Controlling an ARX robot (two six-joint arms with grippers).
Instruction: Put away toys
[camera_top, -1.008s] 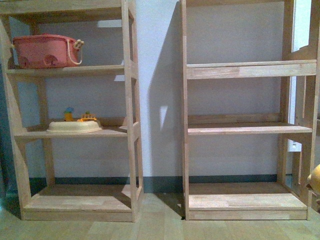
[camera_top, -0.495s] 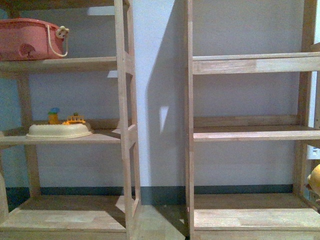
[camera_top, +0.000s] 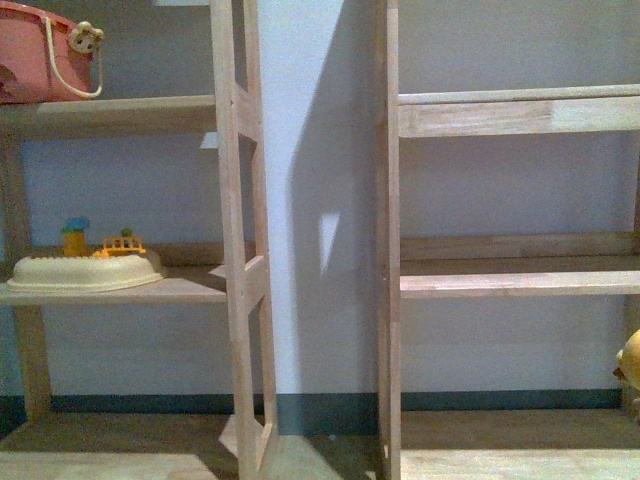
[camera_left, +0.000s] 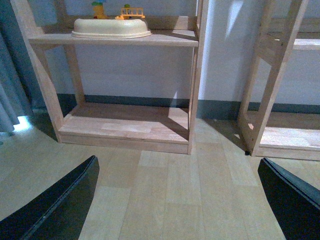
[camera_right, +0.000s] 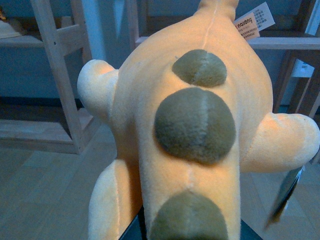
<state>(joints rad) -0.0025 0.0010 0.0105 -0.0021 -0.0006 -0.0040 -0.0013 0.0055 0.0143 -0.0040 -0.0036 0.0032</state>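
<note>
A yellow-orange plush toy with olive-brown round patches fills the right wrist view, a paper tag at its far end. My right gripper is shut on its near end, its dark jaws mostly hidden under the plush. In the front view only a sliver of the plush toy shows at the right edge, low beside the right shelf unit. My left gripper is open above the wooden floor, with nothing between its black fingers.
Two wooden shelf units stand against the wall: the left unit and the right unit. The left one holds a pink basket and a cream tray with small coloured toy pieces. A curtain hangs left.
The front view has closed in on the shelves, which now look larger. The pink basket has slid toward the upper left corner. The plush stays at the right edge.
</note>
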